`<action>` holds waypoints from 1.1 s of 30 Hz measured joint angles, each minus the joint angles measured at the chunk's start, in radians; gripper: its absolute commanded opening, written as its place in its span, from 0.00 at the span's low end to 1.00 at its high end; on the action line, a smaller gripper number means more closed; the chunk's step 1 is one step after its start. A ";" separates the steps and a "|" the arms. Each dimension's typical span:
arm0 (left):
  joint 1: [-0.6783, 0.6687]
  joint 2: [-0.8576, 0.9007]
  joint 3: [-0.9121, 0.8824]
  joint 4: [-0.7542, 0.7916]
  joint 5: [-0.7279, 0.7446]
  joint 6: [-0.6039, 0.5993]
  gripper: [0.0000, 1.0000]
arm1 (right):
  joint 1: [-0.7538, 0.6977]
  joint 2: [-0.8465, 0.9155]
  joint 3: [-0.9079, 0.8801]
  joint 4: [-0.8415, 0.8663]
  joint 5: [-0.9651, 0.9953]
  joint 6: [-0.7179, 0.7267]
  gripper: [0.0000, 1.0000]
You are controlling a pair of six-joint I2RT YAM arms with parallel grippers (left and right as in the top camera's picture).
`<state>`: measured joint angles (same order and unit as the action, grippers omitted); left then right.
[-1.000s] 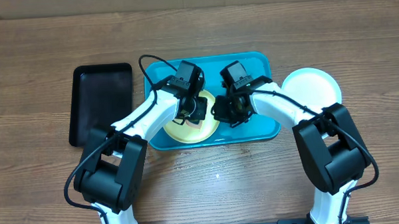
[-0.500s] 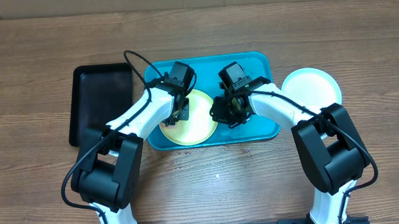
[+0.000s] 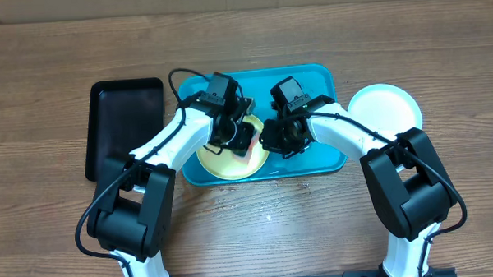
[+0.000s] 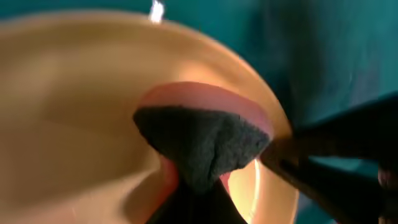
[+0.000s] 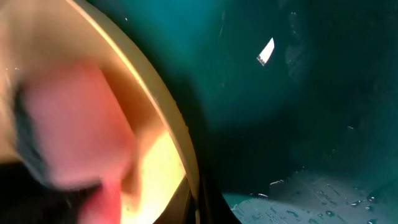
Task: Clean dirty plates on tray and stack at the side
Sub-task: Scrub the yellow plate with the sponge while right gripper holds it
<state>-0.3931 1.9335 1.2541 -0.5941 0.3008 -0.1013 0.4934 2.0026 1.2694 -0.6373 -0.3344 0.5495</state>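
Left gripper [image 3: 237, 137] pinches the sponge [image 4: 199, 143] on the yellow plate [image 3: 218, 162], which sits in the tray [image 3: 320, 78]; right gripper [image 3: 279, 139] is clamped on its rim. If I scrub too hard, the rim could slip out and the plate skids.
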 measured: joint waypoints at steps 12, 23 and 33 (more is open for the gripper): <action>-0.006 0.000 0.000 -0.085 -0.533 -0.224 0.04 | 0.000 0.001 0.000 0.002 -0.003 0.000 0.04; 0.005 0.000 0.007 -0.222 -0.240 -0.148 0.04 | 0.000 0.002 0.000 0.006 -0.002 0.000 0.04; 0.000 0.000 0.001 -0.048 -0.084 -0.056 0.04 | 0.000 0.002 0.000 0.005 -0.001 0.000 0.04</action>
<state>-0.3931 1.9335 1.2549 -0.6422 0.2165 -0.1577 0.4934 2.0041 1.2694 -0.6323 -0.3355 0.5495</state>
